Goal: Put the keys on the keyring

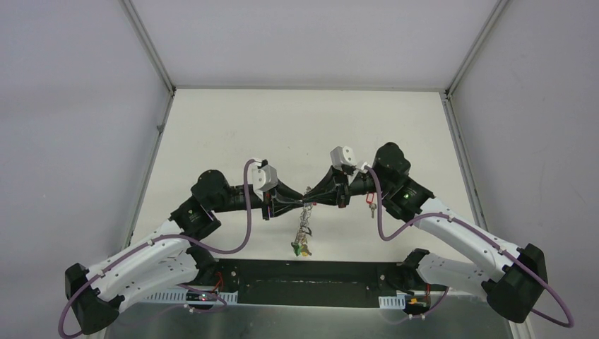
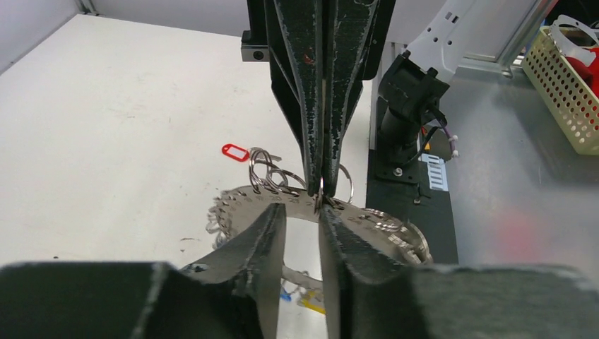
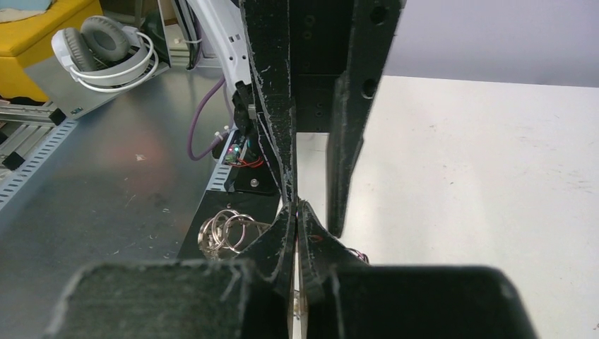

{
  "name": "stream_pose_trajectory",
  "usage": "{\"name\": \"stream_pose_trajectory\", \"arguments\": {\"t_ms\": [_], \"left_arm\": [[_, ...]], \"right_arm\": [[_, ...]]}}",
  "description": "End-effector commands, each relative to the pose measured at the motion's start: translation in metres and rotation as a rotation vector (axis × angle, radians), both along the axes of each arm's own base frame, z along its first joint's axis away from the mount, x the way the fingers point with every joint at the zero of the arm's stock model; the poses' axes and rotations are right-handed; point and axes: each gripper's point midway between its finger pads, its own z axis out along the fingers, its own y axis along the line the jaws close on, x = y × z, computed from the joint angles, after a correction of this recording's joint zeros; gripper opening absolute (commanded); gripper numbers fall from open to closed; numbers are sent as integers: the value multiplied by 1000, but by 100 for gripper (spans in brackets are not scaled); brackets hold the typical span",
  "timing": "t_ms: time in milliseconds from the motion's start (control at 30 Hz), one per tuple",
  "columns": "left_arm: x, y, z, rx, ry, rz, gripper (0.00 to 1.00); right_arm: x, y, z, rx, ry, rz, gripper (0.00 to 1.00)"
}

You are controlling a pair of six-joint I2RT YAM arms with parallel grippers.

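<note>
The dark grey keyring hangs between my two grippers above the table's near middle, with several keys with coloured tags dangling below it. My right gripper is shut on the keyring's top rim, at a small split ring. Its closed fingers come down from above in the left wrist view. My left gripper is open, its fingertips either side of that spot, close to the rim. Blue and yellow tags show below. A red-tagged key lies loose on the table; it also shows in the left wrist view.
Loose silver split rings hang from the keyring. The black base plate lies at the near edge between the arm bases. A yellow basket and white headphones lie off the table.
</note>
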Motion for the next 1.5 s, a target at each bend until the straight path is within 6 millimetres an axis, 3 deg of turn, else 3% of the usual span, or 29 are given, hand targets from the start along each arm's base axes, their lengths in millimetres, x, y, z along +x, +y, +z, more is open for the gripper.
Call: {"name": "stream_pose_trajectory", "arguments": {"t_ms": [0, 200, 367, 633, 667, 800, 900, 1133, 1467], "left_arm": [[7, -2, 26, -55, 9, 39, 20], [9, 0, 29, -69, 62, 68, 18], [9, 2, 32, -76, 70, 73, 0], [7, 4, 32, -80, 71, 74, 0], [7, 5, 31, -80, 68, 75, 0], [6, 7, 30, -78, 56, 80, 0], [5, 11, 30, -77, 41, 91, 0], [-7, 19, 36, -72, -90, 54, 0], [-30, 38, 39, -58, -542, -9, 0]], "right_arm": [[-2, 1, 22, 55, -69, 15, 0], [1, 0, 14, 24, -60, -6, 0], [2, 0, 12, 17, -50, -14, 0], [6, 2, 16, 17, -46, -34, 0], [6, 2, 16, 16, -46, -33, 6], [9, -1, 24, 33, -62, -70, 51], [11, -5, 28, 46, -91, -108, 70], [7, -21, 25, 34, -141, -160, 82], [-3, -37, 16, 20, -177, -179, 85]]}}
